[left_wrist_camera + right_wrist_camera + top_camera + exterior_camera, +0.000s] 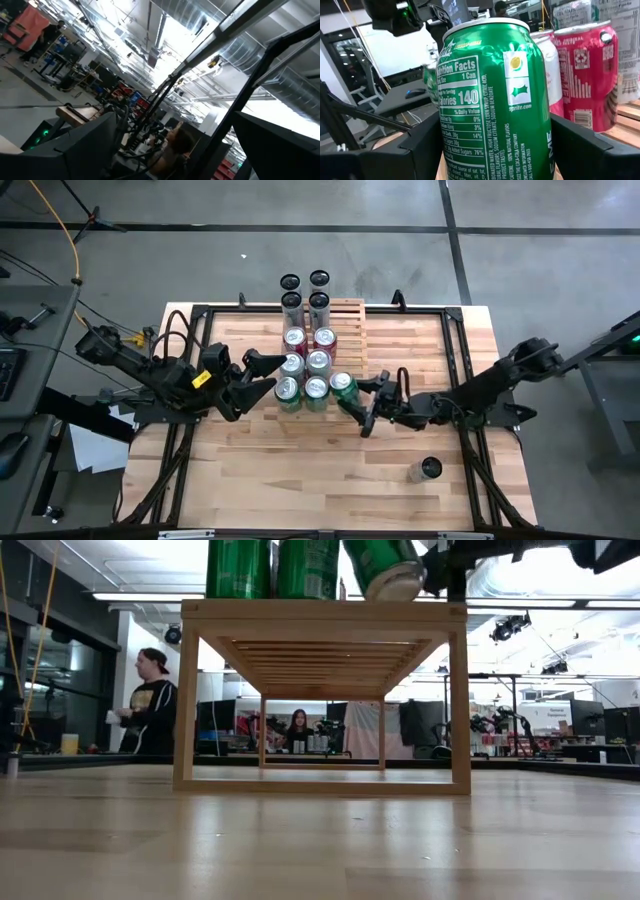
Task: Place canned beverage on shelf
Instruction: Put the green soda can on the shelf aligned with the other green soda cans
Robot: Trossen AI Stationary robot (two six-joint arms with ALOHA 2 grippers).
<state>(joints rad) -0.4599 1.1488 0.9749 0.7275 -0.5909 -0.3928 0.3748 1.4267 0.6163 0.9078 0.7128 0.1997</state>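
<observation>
The right gripper (350, 396) is holding a green aluminium soft-drink can (344, 387) between its fingers (415, 150), which are standing partly open against the can's sides. The can is sitting at the near right corner of the pale slatted wooden shelf (350, 315), tilted in the low view, with its base edge meeting the top slat (330, 608). It is just beside the two upright green cans (302, 390) in the near row; red cans (324, 338) and dark cans (305, 300) are standing farther back.

To finish this step well, the right gripper is best levelling the can until its base lies flat on the slats, keeping it clear of the neighbouring green can, and only then spreading the fingers. Releasing while tilted would probably tip it off the near edge or into its neighbours.

The left gripper (258, 377) is waiting to the left of the shelf, fingers fully spread and empty. One more can (426, 470) is standing on the wooden surface (300, 470) near right.
</observation>
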